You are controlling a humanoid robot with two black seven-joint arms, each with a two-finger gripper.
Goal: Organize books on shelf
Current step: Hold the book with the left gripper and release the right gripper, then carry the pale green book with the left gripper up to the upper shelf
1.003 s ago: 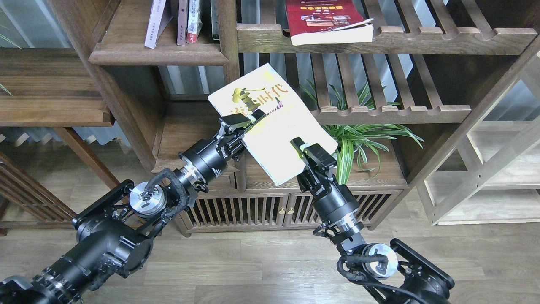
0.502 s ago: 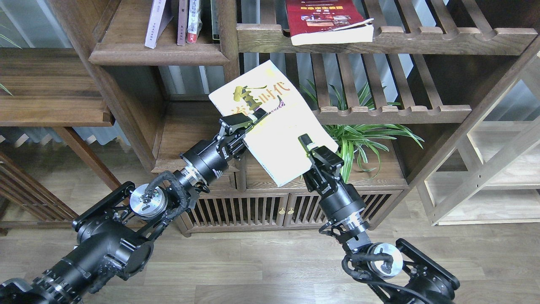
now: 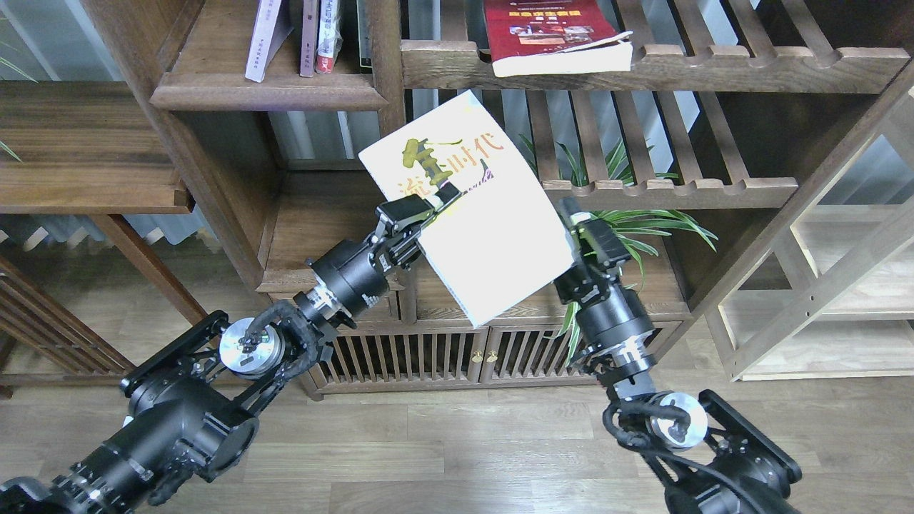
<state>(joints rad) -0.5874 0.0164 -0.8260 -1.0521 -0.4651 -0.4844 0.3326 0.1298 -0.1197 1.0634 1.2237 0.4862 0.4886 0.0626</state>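
The white book [image 3: 493, 235] with olive-green and orange characters hangs tilted in the air in front of the bookcase. My left gripper [image 3: 434, 201] is shut on its left edge and holds it alone. My right gripper [image 3: 587, 225] is off the book, just past its right corner, with its fingers apart and empty. The pale lavender-white book [image 3: 265, 39] leans upright on the solid dark-brown shelf [image 3: 271, 93] at the upper left. The thick dark-red book [image 3: 550, 32] lies flat on the slatted rack at the top, right of the shelf's post.
Two thin books [image 3: 318, 36] stand next to the lavender one. A green spider plant [image 3: 628, 228] sits behind my right gripper on the lower cabinet [image 3: 428, 357]. Slatted racks [image 3: 664, 189] run to the right. A pale wooden rack [image 3: 821, 300] stands at the far right.
My right gripper has let go of the book's lower right edge and moved right and up, clear of it. The left gripper has lifted the book slightly and turned it more upright.
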